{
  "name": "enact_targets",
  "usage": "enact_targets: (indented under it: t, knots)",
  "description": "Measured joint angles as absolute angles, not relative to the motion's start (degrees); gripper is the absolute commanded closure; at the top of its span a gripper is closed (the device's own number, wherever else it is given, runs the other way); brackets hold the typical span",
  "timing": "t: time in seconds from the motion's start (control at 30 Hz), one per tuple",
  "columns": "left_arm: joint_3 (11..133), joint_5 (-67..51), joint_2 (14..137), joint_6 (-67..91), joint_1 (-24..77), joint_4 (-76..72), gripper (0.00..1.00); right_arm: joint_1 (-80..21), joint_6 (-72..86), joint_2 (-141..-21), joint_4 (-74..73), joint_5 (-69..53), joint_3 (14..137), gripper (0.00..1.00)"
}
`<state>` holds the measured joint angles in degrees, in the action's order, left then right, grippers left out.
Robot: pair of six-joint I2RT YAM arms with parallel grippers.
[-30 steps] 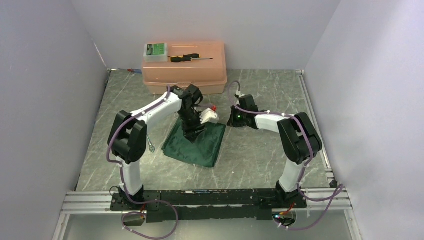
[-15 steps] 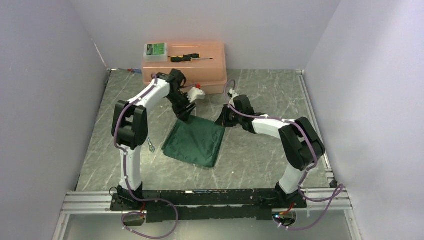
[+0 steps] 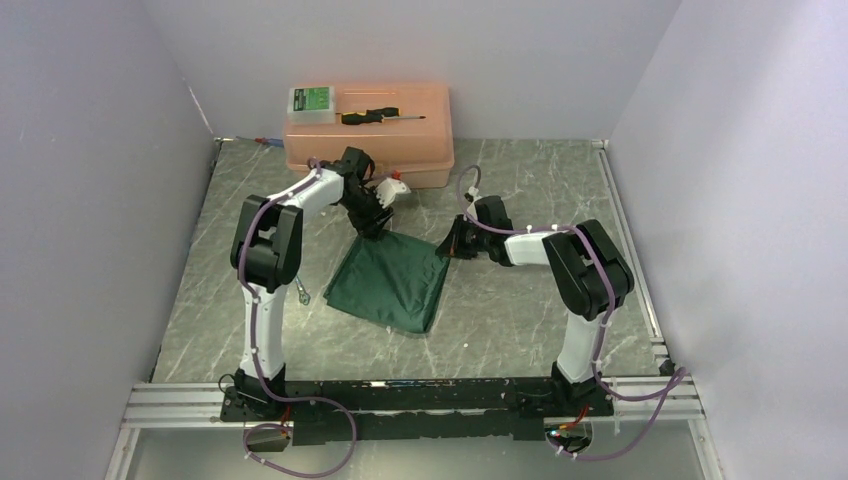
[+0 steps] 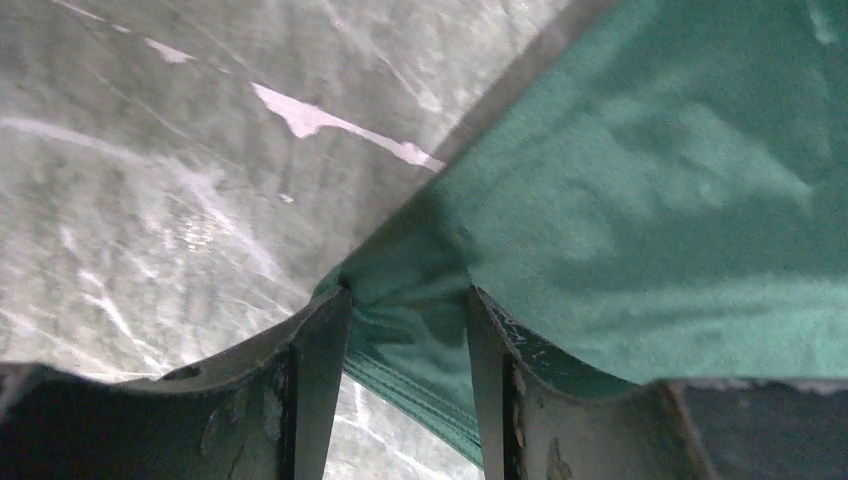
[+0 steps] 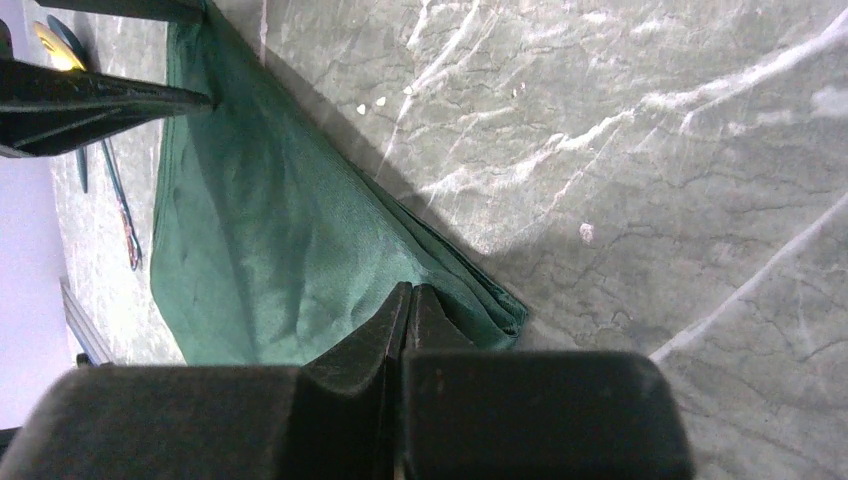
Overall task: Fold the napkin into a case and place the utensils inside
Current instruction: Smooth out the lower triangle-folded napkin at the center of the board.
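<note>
At centre of the marbled table (image 3: 520, 300), find the napkin (image 3: 392, 284) lying flat as a folded, roughly four-sided pad, with stacked layers visible along one edge in the right wrist view. At the far-left corner of the napkin, find the left gripper (image 4: 406, 302) pointing down: jaws part-way apart, with the corner of cloth lying loose between the fingers (image 4: 318, 380); not a grip on that corner. At the far-right corner, find the right gripper (image 5: 409, 297): jaws pressed fully together, tips lying over the layered edge just short of the corner; cannot tell whether any cloth is pinched between them. Left of the napkin and apart from it, note a slender silver utensil (image 3: 301, 291) on the table. In the right wrist view, note a gold rounded utensil head (image 5: 52, 45) beyond the far side of the cloth. Against the back wall, note a salmon-coloured box (image 3: 400, 160) carrying a green-labelled case (image 3: 312, 101) and a black-handled screwdriver (image 3: 375, 117) on its lid.
</note>
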<state>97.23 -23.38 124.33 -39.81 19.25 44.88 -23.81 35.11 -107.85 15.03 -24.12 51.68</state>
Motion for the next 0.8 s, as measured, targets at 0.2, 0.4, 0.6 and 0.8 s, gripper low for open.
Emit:
enact_targets:
  t: [0.2, 0.4, 0.6, 0.8]
  knots:
    - [92.64, -21.23, 122.72, -39.13, 19.16, 38.13, 0.43, -23.46, 34.5, -108.4, 16.16, -24.05, 51.64, 1.0]
    - [91.29, -19.25, 121.1, -37.26, 19.2, 36.03, 0.23, -23.44, 33.01, -108.86, 15.97, -22.39, 52.77, 1.0]
    - [93.82, -21.21, 116.55, -35.27, 18.96, 40.69, 0.06, -23.46, 32.45, -108.86, 15.97, -21.28, 52.88, 1.0]
    - [88.92, -25.58, 103.59, -38.24, 23.86, 45.32, 0.09, -23.62, 32.4, -108.75, 15.99, -20.97, 52.88, 1.0]
